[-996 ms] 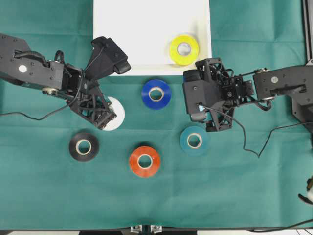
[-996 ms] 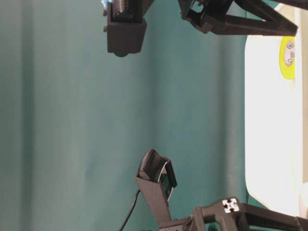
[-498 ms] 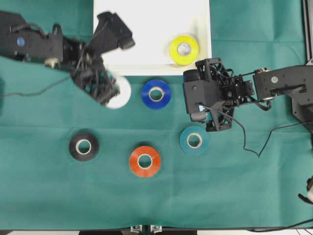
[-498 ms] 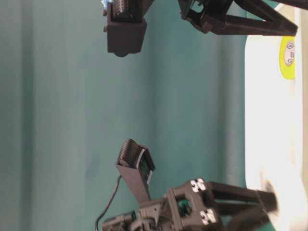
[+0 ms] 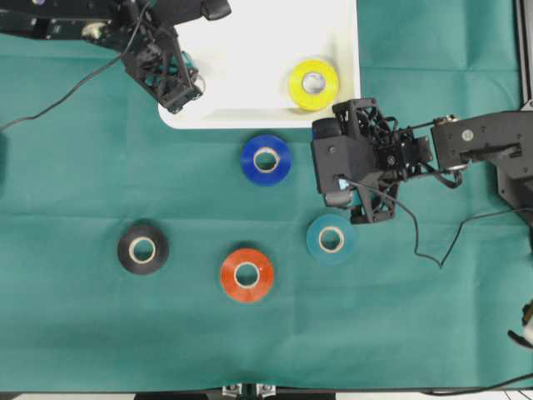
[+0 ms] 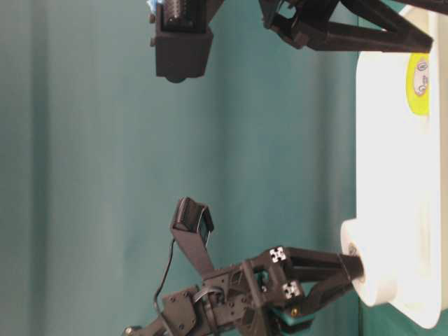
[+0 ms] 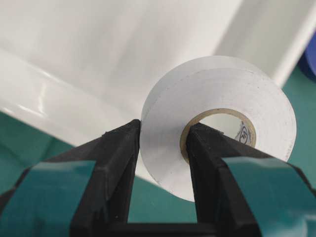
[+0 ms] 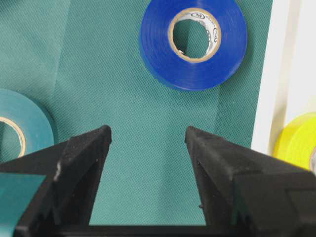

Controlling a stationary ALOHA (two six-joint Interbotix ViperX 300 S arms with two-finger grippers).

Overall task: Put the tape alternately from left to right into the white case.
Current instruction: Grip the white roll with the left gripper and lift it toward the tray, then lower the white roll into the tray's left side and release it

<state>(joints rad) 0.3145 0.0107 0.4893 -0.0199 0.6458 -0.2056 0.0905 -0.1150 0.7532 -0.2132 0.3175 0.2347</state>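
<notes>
**White roll at the case's left corner**

White tape [image 7: 217,123] sits pinched in the left hand [image 5: 179,83], one finger outside the roll and one through its cardboard core, over the near-left corner of the white case [image 5: 250,33]. Seen from table level, the roll hangs right at the case's rim, not clearly inside it. Judged from that, a release here could drop it onto the rim, so that it tips back to the green surface [image 5: 83,317].

Further right, the yellow roll [image 5: 313,84] already lies in the case near its right edge. Black [image 5: 142,248], orange-red [image 5: 246,274], blue [image 5: 266,159] and teal [image 5: 331,239] rolls lie on the cloth. The right hand [image 8: 147,168] hangs with jaws apart and nothing between them, between blue and teal.
</notes>
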